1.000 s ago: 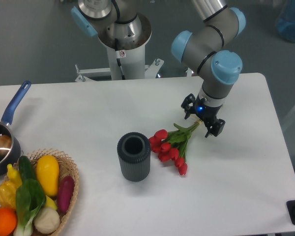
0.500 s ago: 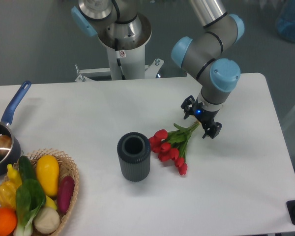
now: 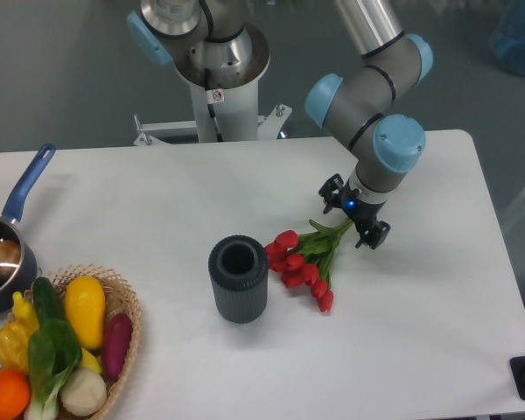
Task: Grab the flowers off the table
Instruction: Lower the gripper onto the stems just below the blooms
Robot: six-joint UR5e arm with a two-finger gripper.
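table (image 3: 157, 201), flowers (image 3: 304, 262), tool (image 3: 353, 216) seemingly open

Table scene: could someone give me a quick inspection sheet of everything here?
Surface: white table with rounded corners.
Job's things: flowers, red buds and green leaves, lying flat on the table right of the vase, stems pointing toward the gripper.
Clutter: dark ribbed vase, upright and hollow; wicker basket of vegetables and fruit at the front left; blue-handled pot at the left edge.
Grippers: gripper open, fingers either side of the stem ends, not closed on them.
Cables: black cable by the robot arm behind the table.
Surroundings: grey floor; robot base behind the table; blue object at top right.
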